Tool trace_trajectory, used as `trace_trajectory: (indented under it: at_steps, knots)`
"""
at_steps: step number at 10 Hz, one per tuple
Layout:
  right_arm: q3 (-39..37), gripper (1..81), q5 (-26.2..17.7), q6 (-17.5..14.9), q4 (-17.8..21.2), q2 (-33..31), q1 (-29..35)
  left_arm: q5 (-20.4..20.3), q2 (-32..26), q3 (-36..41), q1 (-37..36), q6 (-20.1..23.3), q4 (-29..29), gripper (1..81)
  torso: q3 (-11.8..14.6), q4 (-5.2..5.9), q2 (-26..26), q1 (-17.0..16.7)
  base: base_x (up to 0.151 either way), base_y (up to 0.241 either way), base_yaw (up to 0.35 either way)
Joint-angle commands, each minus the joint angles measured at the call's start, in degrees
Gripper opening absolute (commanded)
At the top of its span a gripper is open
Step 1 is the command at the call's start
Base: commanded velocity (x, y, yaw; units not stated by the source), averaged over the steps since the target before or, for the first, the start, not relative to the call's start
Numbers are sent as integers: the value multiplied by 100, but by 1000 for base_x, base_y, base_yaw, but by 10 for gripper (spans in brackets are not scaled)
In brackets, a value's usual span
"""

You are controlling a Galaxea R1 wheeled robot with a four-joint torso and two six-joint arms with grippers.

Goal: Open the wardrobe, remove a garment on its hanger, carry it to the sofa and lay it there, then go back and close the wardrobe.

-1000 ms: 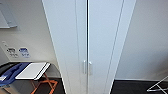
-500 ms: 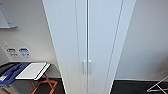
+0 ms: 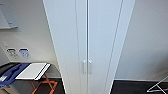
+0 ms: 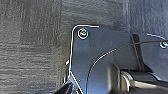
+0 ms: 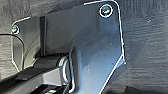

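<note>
White laminate panels make up the wardrobe point(image 3: 87, 45), which stands straight ahead against the pale wall, both full-height doors shut. Its paired silver handles point(image 3: 86, 67) sit either side of the centre seam, low on the doors. The doors look rigid and light to swing, and smooth, so a handle seems the only sure grip. Left of the wardrobe stands a folding table point(image 3: 32, 71). Whether either gripper is spread or closed, I cannot tell.
</note>
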Motion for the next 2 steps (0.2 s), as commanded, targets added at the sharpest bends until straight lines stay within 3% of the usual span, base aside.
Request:
trace_trajectory:
  at_steps: [1, 2]
  knots:
    - [-98, 811, -101, -180, -454, 323, -233, -192, 884, -823, 456, 27, 277, 811, 0, 0, 0, 0, 0, 0, 0]
    - [-63, 811, 39, -180, -595, 402, -348, -192, 980, -920, 492, 27, 268, 811, 2, 0, -2, -2, 0, 0, 0]
